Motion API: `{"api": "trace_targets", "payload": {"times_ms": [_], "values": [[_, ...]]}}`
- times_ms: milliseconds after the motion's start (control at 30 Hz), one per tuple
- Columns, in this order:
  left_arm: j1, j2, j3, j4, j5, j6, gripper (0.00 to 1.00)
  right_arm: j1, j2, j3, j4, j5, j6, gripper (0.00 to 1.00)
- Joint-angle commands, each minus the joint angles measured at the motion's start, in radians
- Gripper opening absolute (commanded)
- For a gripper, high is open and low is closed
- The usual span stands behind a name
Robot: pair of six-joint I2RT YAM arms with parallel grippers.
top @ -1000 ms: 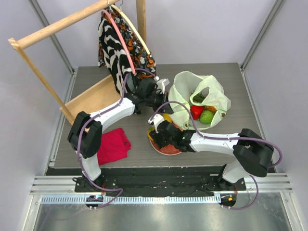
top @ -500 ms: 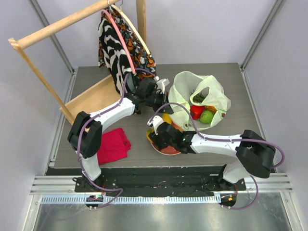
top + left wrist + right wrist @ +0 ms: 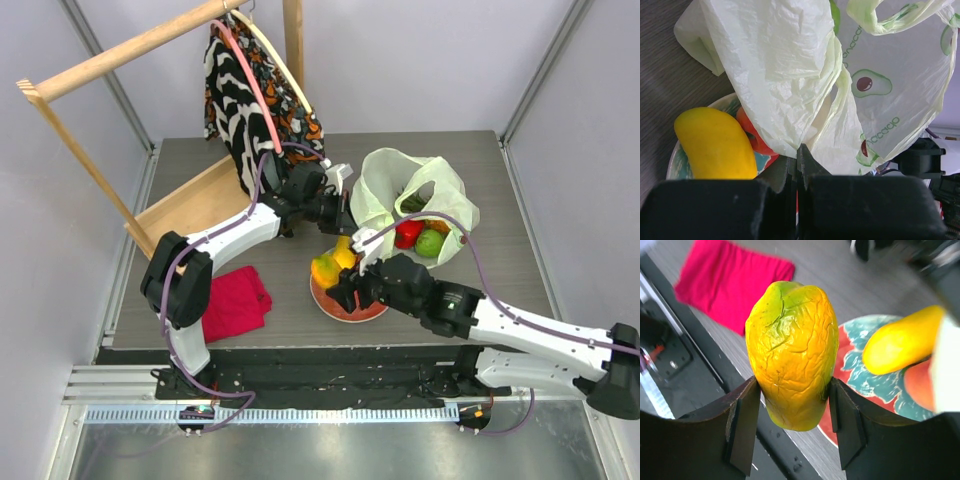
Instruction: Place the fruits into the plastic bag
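My right gripper [image 3: 332, 283] is shut on a yellow-orange mango [image 3: 792, 355], holding it by its sides above the back-left part of the red plate [image 3: 867, 382]. On the plate lie a second yellow mango [image 3: 902, 342] and a peach [image 3: 920, 385]. My left gripper [image 3: 799, 161] is shut on the edge of the plastic bag [image 3: 790, 65], holding it up beside the plate [image 3: 677, 162]. From above, the plastic bag [image 3: 385, 185] lies open behind the plate, with a red pepper [image 3: 407, 232] and a green round fruit [image 3: 430, 243] inside.
A folded red cloth [image 3: 235, 300] lies left of the plate. A wooden rack [image 3: 120, 50] with a black-and-white patterned garment [image 3: 245, 100] stands at the back left. The table's front edge and black rail [image 3: 670, 355] run well in front of the held mango.
The right gripper has risen from the plate with the mango in it, and its arm has swung out to the right. The left arm has not moved.
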Motion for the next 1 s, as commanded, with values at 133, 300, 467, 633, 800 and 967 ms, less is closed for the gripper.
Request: {"api": "trace_targets", "payload": {"times_ms": [133,300,467,633,800,967], "values": [[0.001,-0.049,0.012,0.038,0.027,-0.008,0.0,-0.056,-0.084,0.024,0.052,0.036,0.059,0.01],[0.001,-0.049,0.015,0.033,0.027,-0.008,0.0,-0.204,-0.155,0.011,0.042,-0.054,0.062,0.01],[0.001,-0.052,0.015,0.033,0.029,-0.008,0.0,-0.445,-0.261,-0.012,0.035,-0.234,0.087,0.01],[0.001,-0.05,0.016,0.032,0.029,-0.008,0.0,-0.545,-0.266,0.016,-0.032,-0.199,0.073,0.01],[0.001,-0.053,0.016,0.03,0.024,-0.005,0.0,-0.593,-0.11,0.102,-0.21,-0.021,0.05,0.01],[0.001,-0.053,0.018,0.022,0.02,0.0,0.0,-0.61,-0.027,0.163,-0.307,0.103,0.033,0.01]]}}
